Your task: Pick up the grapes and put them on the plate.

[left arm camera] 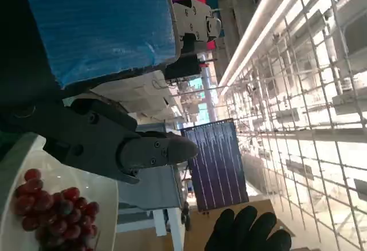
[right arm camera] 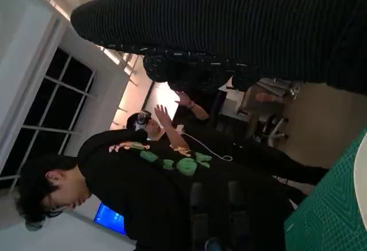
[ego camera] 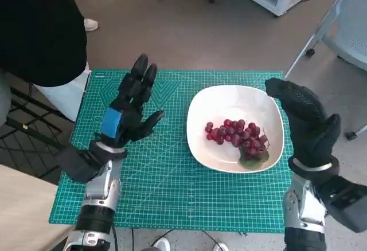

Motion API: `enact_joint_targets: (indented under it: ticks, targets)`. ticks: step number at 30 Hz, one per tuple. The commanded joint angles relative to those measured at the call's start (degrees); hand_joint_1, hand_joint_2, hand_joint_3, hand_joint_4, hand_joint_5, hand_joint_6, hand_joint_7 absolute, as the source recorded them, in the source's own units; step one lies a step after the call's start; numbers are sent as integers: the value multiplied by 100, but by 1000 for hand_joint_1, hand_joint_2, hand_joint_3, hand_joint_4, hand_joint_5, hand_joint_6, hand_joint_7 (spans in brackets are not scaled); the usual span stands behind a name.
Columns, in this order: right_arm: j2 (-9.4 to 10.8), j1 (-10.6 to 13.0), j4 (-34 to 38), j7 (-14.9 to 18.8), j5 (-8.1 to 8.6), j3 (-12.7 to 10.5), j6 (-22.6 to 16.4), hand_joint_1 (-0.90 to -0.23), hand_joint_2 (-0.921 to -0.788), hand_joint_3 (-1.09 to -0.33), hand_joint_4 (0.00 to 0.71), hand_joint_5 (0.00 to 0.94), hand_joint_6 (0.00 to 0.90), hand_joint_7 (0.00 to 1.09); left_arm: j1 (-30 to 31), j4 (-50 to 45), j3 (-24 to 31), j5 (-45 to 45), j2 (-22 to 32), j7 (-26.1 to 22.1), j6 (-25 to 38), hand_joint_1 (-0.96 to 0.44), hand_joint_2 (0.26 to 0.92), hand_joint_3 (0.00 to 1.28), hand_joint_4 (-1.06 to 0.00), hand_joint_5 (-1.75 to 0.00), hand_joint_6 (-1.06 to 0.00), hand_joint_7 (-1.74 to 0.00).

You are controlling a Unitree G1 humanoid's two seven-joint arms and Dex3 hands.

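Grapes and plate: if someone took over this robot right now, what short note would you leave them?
Left hand: open, fingers spread, raised over the green mat, holding nothing.
Right hand: open and empty, beside the plate's right edge.
Grapes: lying inside the white plate, leaf at the near end, touched by neither hand.
Done: grapes are on the plate.
Left: apparently nothing but drawing the arms back; a person stands close at the table's left corner, so go carefully.

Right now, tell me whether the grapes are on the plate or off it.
On it. The grapes lie inside the white plate, right of its middle, and neither the left hand nor the right hand touches them.
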Motion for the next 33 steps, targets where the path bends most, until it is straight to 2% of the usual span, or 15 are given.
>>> enact_joint_targets:
  ticks: [1, 19, 33]
  targets:
    - [-23, 25, 95, 40, -31, 16, 51, -521, -921, -545, 218, 2, 24, 366, 121, -68, 82, -112, -37, -45, -114, -467, 921, 386, -66, -15, -124, -26]
    - [-30, 4, 142, 86, 0, 43, 87, -521, -921, -550, 213, 0, 22, 364, 298, -11, 142, 44, -35, 178, -549, -235, 921, 245, -219, -29, -253, -45]
    - [-33, -14, 198, 143, 37, 31, 99, -521, -921, -550, 212, 0, 21, 365, 377, -78, 155, 103, -39, 331, -583, -208, 921, 199, -358, -28, -384, -52]
